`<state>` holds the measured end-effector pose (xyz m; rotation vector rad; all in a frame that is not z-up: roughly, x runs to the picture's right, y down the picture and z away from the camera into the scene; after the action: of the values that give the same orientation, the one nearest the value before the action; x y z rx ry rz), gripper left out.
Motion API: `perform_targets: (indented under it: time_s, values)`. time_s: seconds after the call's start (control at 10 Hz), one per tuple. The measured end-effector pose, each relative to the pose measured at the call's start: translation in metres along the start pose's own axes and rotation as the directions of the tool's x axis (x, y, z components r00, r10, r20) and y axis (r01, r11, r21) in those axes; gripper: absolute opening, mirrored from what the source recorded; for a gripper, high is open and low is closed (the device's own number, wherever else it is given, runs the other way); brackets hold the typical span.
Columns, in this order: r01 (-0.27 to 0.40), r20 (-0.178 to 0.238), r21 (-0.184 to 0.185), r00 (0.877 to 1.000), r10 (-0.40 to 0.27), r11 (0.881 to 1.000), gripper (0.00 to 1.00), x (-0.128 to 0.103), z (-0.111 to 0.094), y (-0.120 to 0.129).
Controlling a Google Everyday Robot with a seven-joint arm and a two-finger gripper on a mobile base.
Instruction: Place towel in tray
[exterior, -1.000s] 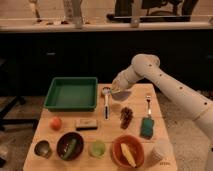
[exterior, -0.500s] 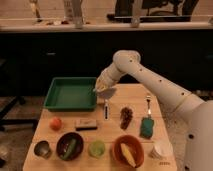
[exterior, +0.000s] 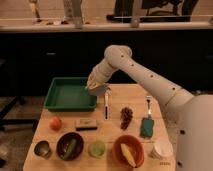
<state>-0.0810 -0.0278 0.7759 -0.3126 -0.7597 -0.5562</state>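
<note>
While gripper (exterior: 95, 84) clasps bunched towel (exterior: 102, 91), above tray's (exterior: 66, 95) right rim, long axis unclear

The tray (exterior: 70, 106) sits rear left on the worktop (exterior: 107, 132). The tool (exterior: 96, 88) hangs over the tray's right rim. Before the tray lie a fruit (exterior: 55, 123) and a bar (exterior: 86, 124). Right of the tray: brush (exterior: 106, 106), grapes (exterior: 126, 117), then fork (exterior: 148, 103), with sponge (exterior: 146, 127) before the fork.
</note>
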Motion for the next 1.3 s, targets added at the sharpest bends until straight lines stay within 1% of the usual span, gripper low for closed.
perform_targets:
  time_s: [0.2, 0.4, 0.5, 1.0, 1.3]
  values:
    - [0.045, 0.017, 0.003, 0.999, -0.045, 0.999, 0.00, -0.008, -0.001, -0.007]
    - [0.090, 0.050, -0.012, 0.995, -0.089, 0.996, 0.00, -0.023, 0.011, -0.016]
    - [0.102, 0.073, -0.029, 0.992, -0.100, 0.994, 0.00, -0.027, 0.022, -0.016]
    - [0.093, 0.140, -0.102, 0.987, -0.078, 0.990, 0.00, -0.024, 0.070, 0.001]
    - [0.065, 0.162, -0.128, 0.986, -0.044, 0.990, 0.00, -0.017, 0.091, 0.008]
